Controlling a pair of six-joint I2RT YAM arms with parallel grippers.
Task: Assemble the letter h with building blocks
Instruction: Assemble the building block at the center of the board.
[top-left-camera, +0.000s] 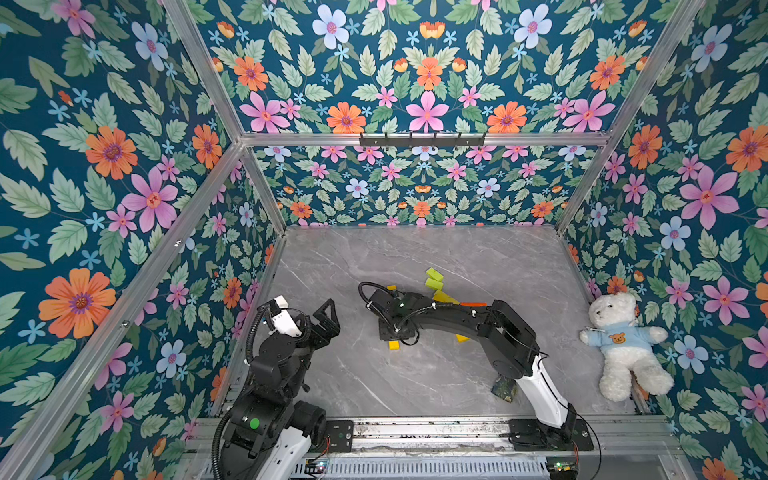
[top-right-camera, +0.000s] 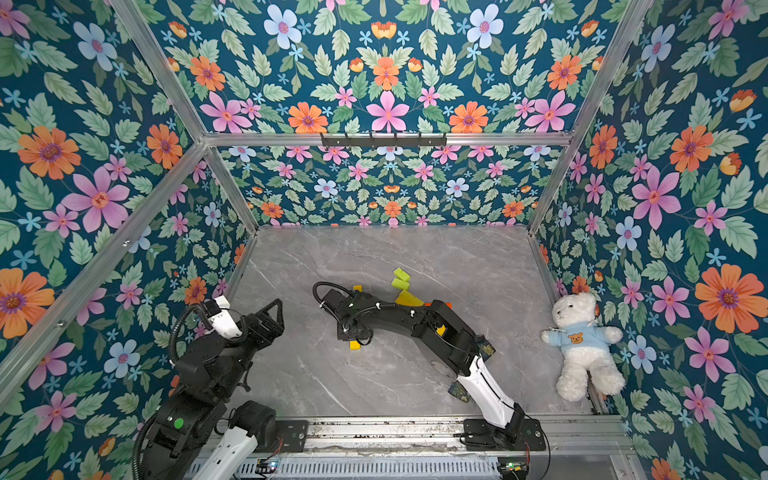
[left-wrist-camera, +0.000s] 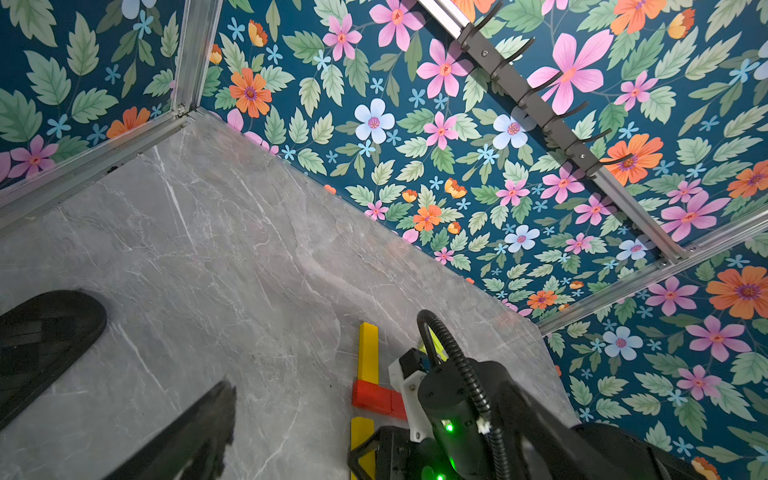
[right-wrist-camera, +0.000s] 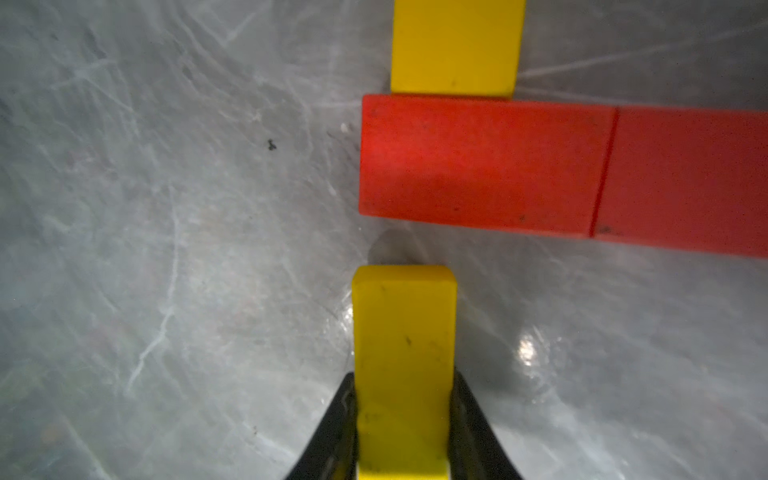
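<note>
A yellow block (right-wrist-camera: 403, 332) is clamped by the right gripper (right-wrist-camera: 402, 376), its long axis aimed end-on at the red crossbar (right-wrist-camera: 478, 166), with a gap showing between them. A second yellow block (right-wrist-camera: 455, 45) is butted against the crossbar's far side, in line. All are set near the middle of the grey marble desk (top-left-camera: 415, 257), which is enclosed by floral walls (top-left-camera: 104, 166). The left gripper (left-wrist-camera: 164, 353) is spread wide and empty.

Right arm (top-left-camera: 453, 318) reaches across the desk (top-left-camera: 478, 257) centre, yellow block (top-left-camera: 394, 345) peeking beneath; teddy bear (top-left-camera: 619, 345) at three o'clock.
</note>
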